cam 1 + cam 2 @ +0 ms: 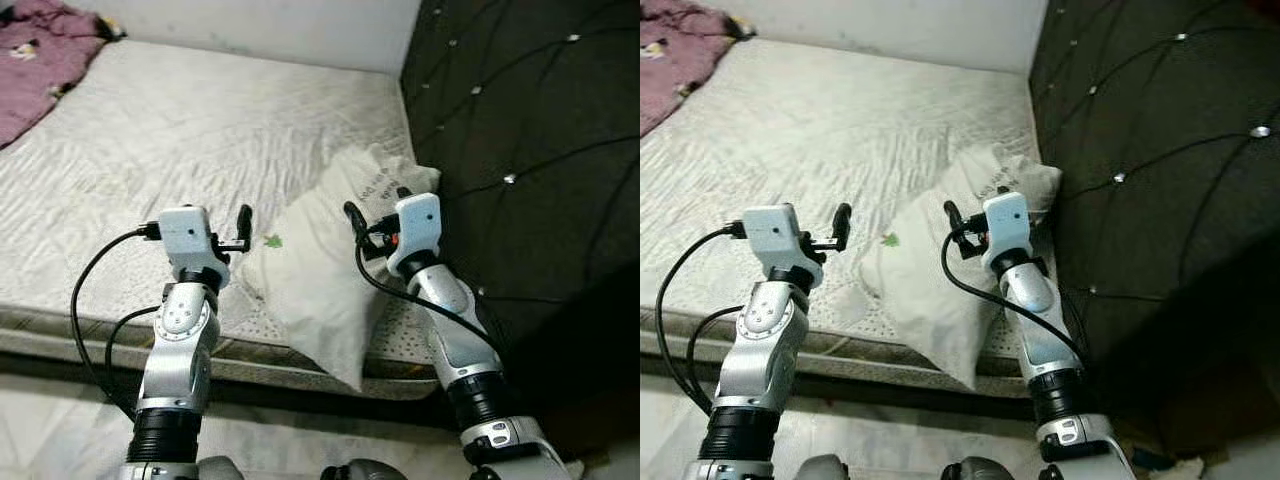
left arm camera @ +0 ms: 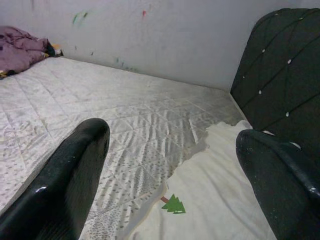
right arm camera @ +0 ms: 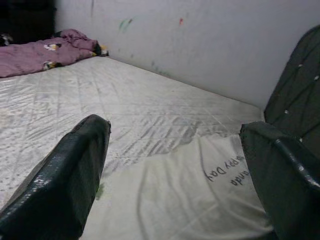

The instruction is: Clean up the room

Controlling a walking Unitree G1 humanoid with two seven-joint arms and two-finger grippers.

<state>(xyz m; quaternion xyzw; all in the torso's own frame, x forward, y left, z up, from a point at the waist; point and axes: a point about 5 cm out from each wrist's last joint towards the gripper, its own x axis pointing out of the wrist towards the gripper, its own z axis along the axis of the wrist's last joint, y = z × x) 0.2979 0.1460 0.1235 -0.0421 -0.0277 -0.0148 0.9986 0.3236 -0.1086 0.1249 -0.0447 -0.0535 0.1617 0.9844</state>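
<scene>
While both arms reach forward over the near edge of the bed (image 1: 150, 150), the left gripper (image 1: 240, 232) hangs with its fingers (image 2: 65, 185) spread wide apart, holding nothing; it sits well above the mattress, over by the pillow's (image 1: 320, 270) left edge, and it does not touch the fabric. The right gripper (image 1: 360, 222) is likewise spread wide, its fingers (image 3: 65, 180) empty, poised over the upper part of the pillow near the printed lettering (image 3: 227, 172). The pillow, pale cream with a small green tree mark (image 2: 173, 204), lies on the bed's right side by the dark tufted headboard (image 1: 530, 150). Its long axis runs from the corner by the headboard down towards the near edge of the bed, and its lower corner hangs over that edge. It lies between the two grippers, mostly below the right one and just to the right of the left one. A purple blanket (image 1: 40, 55) is bunched at the bed's far left corner, well apart from the pillow, against the white wall (image 2: 165, 35).
</scene>
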